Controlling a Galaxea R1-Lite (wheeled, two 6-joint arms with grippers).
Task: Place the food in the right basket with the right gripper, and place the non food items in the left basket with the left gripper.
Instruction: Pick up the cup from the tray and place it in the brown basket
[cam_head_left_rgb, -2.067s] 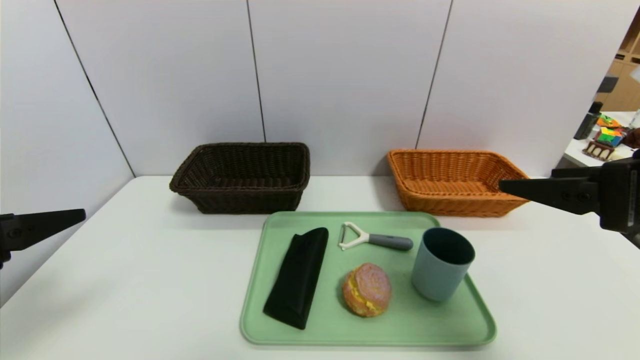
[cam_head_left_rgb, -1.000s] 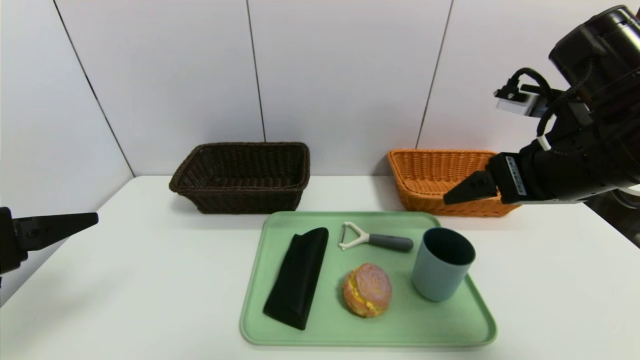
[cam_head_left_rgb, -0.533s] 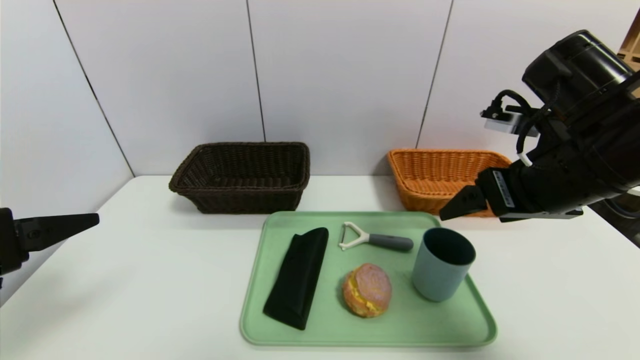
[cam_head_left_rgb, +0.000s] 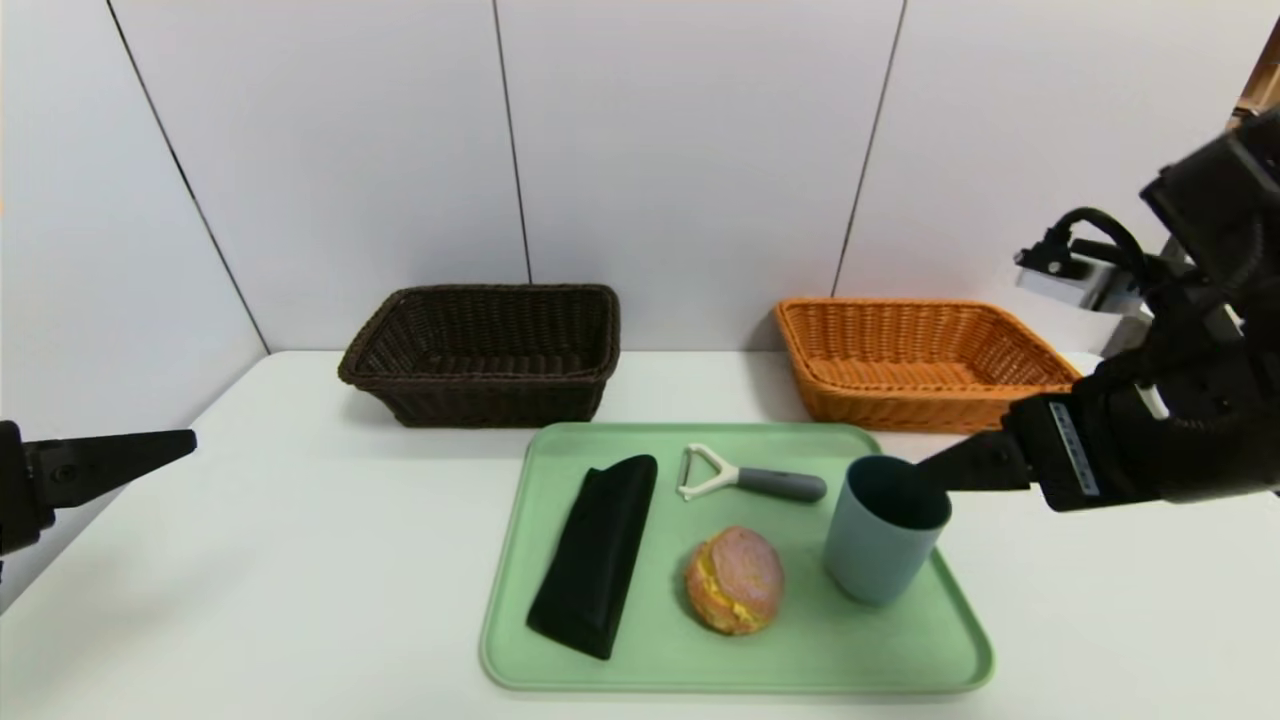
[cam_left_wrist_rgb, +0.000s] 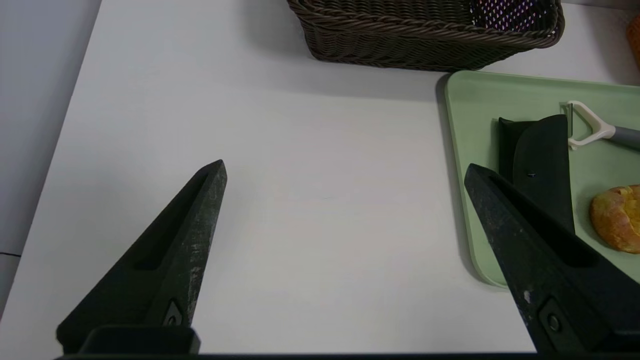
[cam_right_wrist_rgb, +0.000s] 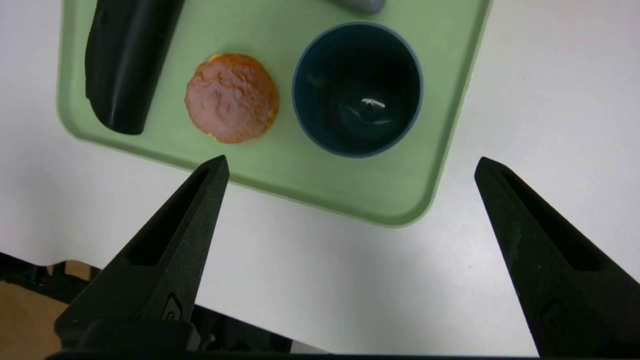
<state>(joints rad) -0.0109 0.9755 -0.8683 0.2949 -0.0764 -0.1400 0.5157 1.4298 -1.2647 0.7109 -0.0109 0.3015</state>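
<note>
Since the earlier frames the right hand (cam_head_left_rgb: 935, 472) has been brought down and back from in front of the orange basket (cam_head_left_rgb: 920, 362) to the far right rim of the cup (cam_head_left_rgb: 884, 528), while the left hand (cam_head_left_rgb: 180, 442) has been kept where it was, far out to the left of the tray (cam_head_left_rgb: 735, 672), over the bare counter (cam_head_left_rgb: 300, 560).

Both hands are seen spread wide, and nothing is held in either. In the right wrist view the right hand's two fingers (cam_right_wrist_rgb: 170, 255) are seen above bare counter just off the tray's corner, with the cup's mouth and the bun (cam_right_wrist_rgb: 231, 97) lying beyond the gap between them. No contact with the cup can be confirmed.

Relative to the tray, everything to be sorted is still found on it: the bun (cam_head_left_rgb: 735, 580) is set near the middle of the front half, well apart from the right hand, with the cup standing upright between them. The black pouch (cam_head_left_rgb: 597, 555) is laid lengthwise along the tray's left side, and the peeler (cam_head_left_rgb: 745, 478) is laid across its back part, head toward the pouch. The dark basket (cam_head_left_rgb: 485, 352) is placed behind the tray's left corner and the orange basket behind its right corner, both against the wall.
</note>
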